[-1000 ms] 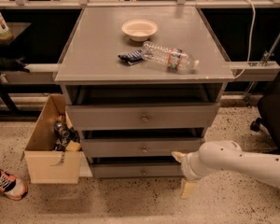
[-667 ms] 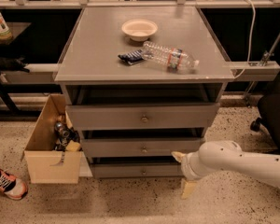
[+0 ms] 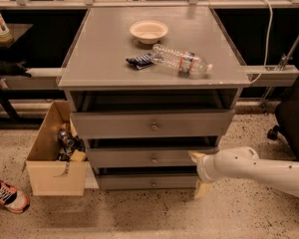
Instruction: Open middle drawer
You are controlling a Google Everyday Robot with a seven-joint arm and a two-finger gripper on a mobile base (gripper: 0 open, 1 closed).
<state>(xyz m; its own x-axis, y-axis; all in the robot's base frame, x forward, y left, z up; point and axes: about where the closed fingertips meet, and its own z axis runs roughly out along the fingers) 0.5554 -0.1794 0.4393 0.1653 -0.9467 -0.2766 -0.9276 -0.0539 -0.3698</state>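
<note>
**Position.** The wide grey wooden middle drawer [image 3: 124, 158] sits in the front of the grey table [image 3: 99, 59], between a taller drawer front above and a shorter one below. Its long axis runs level across the picture. It appears shut or nearly so.

**Tool.** The cream-tipped tool [image 3: 198, 173], on a white arm entering from the picture's right, is at the right-hand end of that drawer front. One tip is beside the drawer's upper corner and the other hangs below it. The tips appear spread apart and hold nothing, though the angle is poor.

**Governing relation.** The small round metal knob [image 3: 153, 159] is at the centre of the drawer front. It lies level with the tool, to its left in the picture, and apart from it. In my judgement the tool must travel sideways to the knob before any pull.

**Markings.** The clear plastic bottle [image 3: 182, 61] lying on the table carries a label, but no writing on it is legible.
</note>
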